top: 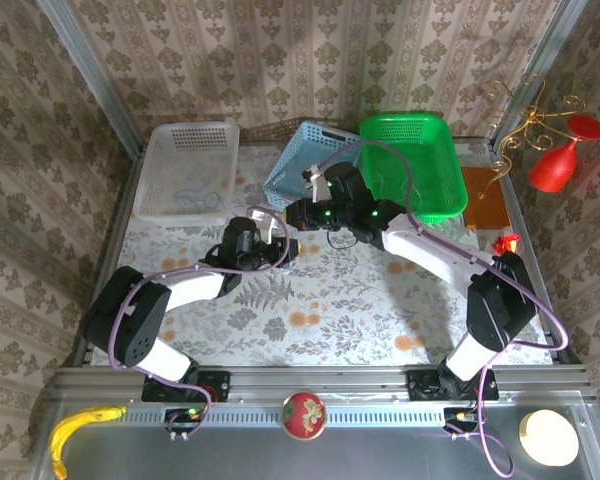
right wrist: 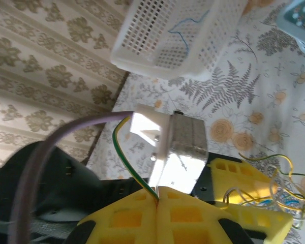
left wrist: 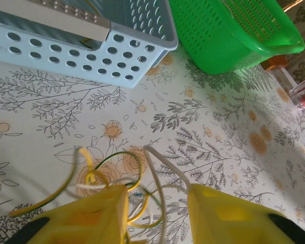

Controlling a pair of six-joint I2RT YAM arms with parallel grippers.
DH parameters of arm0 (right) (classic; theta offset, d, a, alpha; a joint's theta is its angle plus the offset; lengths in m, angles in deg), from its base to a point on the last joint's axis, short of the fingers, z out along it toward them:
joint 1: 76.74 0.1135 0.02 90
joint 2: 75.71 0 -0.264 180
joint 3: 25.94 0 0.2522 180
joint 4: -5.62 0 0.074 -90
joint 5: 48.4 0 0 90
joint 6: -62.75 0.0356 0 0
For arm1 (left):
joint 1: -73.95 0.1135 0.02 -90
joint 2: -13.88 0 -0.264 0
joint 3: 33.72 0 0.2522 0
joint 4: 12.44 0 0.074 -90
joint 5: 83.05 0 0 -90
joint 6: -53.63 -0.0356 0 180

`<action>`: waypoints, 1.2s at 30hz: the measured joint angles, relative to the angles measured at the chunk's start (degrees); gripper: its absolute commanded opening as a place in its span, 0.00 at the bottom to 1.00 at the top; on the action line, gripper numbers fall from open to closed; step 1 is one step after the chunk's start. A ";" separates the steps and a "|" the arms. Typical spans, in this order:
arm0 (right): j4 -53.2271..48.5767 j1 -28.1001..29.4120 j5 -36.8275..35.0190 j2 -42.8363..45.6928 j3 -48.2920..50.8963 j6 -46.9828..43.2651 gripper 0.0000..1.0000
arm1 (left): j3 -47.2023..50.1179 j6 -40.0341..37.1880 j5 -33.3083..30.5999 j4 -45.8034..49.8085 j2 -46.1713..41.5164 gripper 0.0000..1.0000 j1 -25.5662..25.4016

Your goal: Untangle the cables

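Observation:
The cables [left wrist: 142,178] are a loose tangle of thin yellow-green, white and bluish strands on the flowered tablecloth. My left gripper [left wrist: 157,203] straddles the tangle, and its yellow fingers stand apart with a gap between them. A white strand touches the right finger [left wrist: 218,208]. My right gripper [right wrist: 157,195] is shut on a green-yellow cable [right wrist: 123,152] that arcs up out of its fingertips. The tangle [right wrist: 279,195] also lies by the left gripper's fingers [right wrist: 244,203] in the right wrist view. From above, the left gripper [top: 280,250] and the right gripper [top: 300,213] meet mid-table.
A white basket [top: 185,165] at the back left holds a thin bluish cord [right wrist: 185,33]. A light blue basket [top: 300,150] and a green basket [top: 420,170] stand just beyond the grippers. An orange block [top: 485,195] lies at the right edge.

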 measured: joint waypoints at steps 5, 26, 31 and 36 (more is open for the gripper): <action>1.49 -2.78 2.25 1.99 -4.28 3.41 0.00 | 3.48 0.07 -0.24 -1.16 0.00 0.34 0.00; 5.62 -13.25 -3.52 -6.27 -21.11 4.28 0.00 | 7.28 4.37 -0.17 1.75 -10.16 0.95 0.00; 4.33 -14.93 -6.73 -17.88 -26.21 1.92 0.00 | 4.24 4.70 -0.98 7.98 -16.46 1.00 0.00; 1.44 -15.47 -9.64 -27.93 -32.24 -1.29 0.00 | 0.20 4.72 -2.54 14.93 -19.28 1.00 0.13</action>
